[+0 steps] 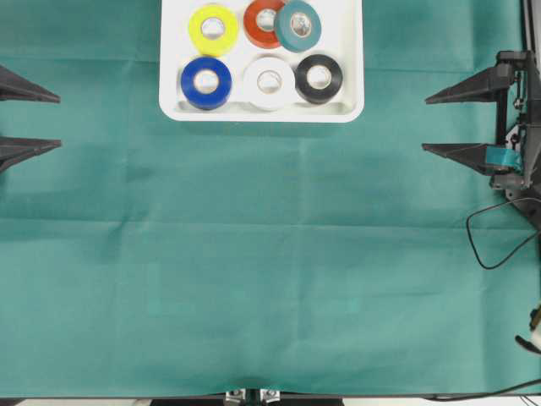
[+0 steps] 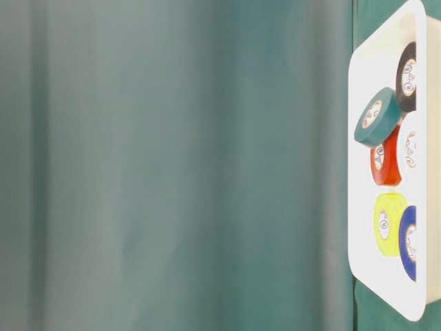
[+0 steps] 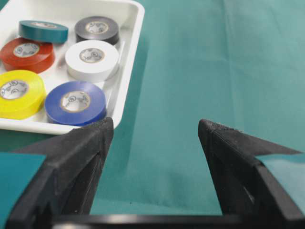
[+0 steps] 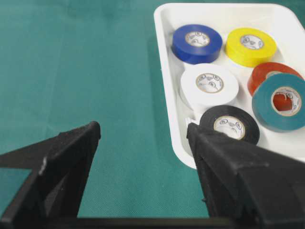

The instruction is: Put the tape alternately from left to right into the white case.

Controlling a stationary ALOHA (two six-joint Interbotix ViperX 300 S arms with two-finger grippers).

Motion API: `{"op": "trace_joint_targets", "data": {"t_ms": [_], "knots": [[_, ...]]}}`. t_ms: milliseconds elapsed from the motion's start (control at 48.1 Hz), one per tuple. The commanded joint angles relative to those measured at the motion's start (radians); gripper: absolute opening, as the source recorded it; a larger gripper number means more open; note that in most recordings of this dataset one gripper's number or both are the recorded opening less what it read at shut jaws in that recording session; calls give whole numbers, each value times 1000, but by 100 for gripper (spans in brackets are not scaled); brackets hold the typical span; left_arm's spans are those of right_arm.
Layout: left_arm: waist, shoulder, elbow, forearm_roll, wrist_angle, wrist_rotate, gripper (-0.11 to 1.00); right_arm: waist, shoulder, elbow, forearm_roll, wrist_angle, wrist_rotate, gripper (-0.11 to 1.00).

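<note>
White plastic, the white case (image 1: 260, 111) is holding all six rolls of tape (image 1: 270, 81), the teal roll (image 1: 297, 25) leaning on the red-orange one (image 1: 261, 23). It is sitting between the two pincers, nearer the right gripper; the left gripper is standing farther off. Both are gaping, holding nothing, over the green cloth (image 1: 270, 279).
</note>
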Motion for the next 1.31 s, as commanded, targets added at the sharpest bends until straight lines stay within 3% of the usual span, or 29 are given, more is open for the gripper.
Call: {"op": "trace_joint_targets", "data": {"t_ms": [0, 1290], "knots": [[6, 8, -12, -2, -9, 2, 93, -2, 3, -11, 3, -3, 2, 81], [5, 6, 17, 0, -9, 6, 93, -2, -54, 40, 3, -5, 2, 81]]}}
